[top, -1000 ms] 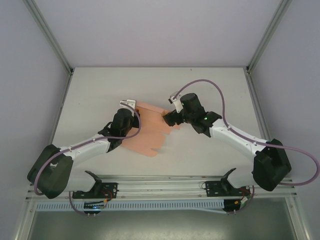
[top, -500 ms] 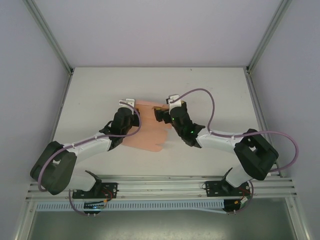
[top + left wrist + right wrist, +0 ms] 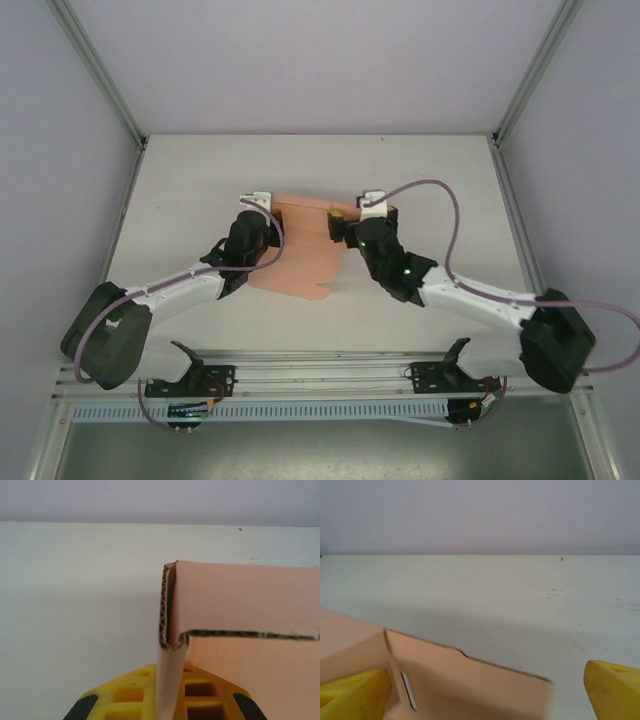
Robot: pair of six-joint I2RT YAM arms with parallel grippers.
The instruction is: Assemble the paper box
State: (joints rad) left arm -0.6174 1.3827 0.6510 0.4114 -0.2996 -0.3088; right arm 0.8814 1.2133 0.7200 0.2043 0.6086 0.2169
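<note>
Near the middle of the white counter (image 3: 190, 180), between the two arms — a salmon-pink corrugated card sheet (image 3: 300, 262), die-cut, with tabs jutting from its near edge. Mostly flat on the counter, with the far strip folded up.

Left hand (image 3: 262, 215) at the sheet's far-left corner, clamped tight on the card. Seen from the left wrist: yellow fingers (image 3: 125, 700) low in the view, pressed in on a narrow upright strip of the sheet dropping between them. Above the fingers, a folded panel standing upright and running off to the right, with the raw fluted edge exposed at the corner and along the bottom of the fold. To the left of that corner and beyond it, bare counter up to the pale wall (image 3: 150, 500).

Right hand (image 3: 340, 230) at the sheet's far-right side, opposite the left hand, spread wide and gripping nothing. Seen from the right wrist: one yellow finger at the lower left, over or against the card — cannot tell whether touching — and the other at the lower right, well apart from the card, above bare counter. Between them, the sheet's edge slanting from upper left down to the right and ending short of the right-side finger, with a crease near the left-side finger and a short slit just beside it
</note>
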